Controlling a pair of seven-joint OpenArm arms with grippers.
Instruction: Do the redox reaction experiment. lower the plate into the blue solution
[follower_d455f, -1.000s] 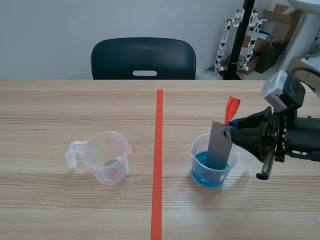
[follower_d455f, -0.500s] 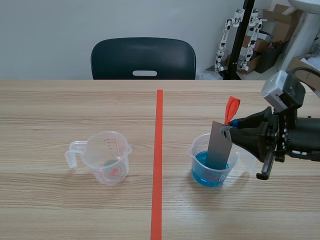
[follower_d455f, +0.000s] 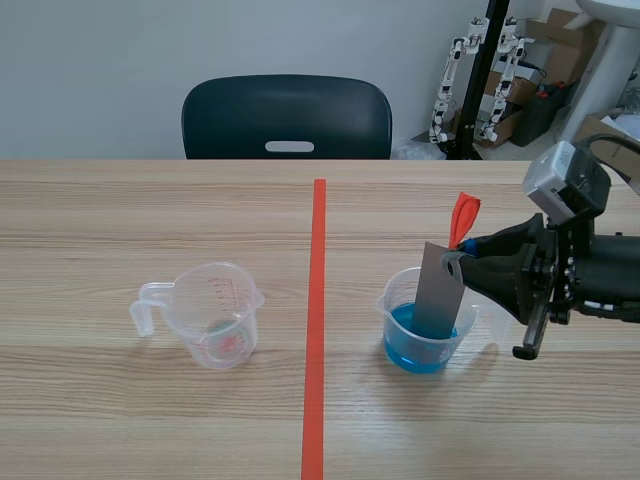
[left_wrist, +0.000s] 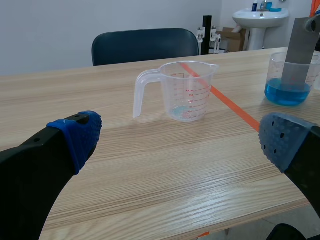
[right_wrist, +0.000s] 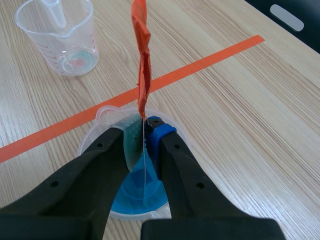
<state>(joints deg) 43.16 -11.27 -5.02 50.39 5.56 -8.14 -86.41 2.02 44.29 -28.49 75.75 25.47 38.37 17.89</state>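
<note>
Grey metal plate (follower_d455f: 437, 290) is pinched at its upper end between the fingers of your right gripper (follower_d455f: 462, 262), which are closed tight on it with almost no gap. An orange-red strip (follower_d455f: 463, 217) stands up from the plate's top, just above the fingertips. The plate hangs straight down below the gripper into the clear cup (follower_d455f: 425, 335), with its lower end in the blue solution (follower_d455f: 413, 352).

Your left gripper (left_wrist: 177, 140) is spread wide and has nothing in it. An empty measuring cup (left_wrist: 182, 90) stands ahead of it, handle toward the left finger, well apart from both pads.

Both cups rest on a light wooden table (follower_d455f: 150, 420). An orange-red tape line (follower_d455f: 316, 320) runs between them. A dark chair (follower_d455f: 287, 118) stands beyond the far edge against a pale wall, with cardboard boxes (follower_d455f: 560, 40) off to the side.

You can see red graduation marks printed on the empty cup, but they are too small to read.
</note>
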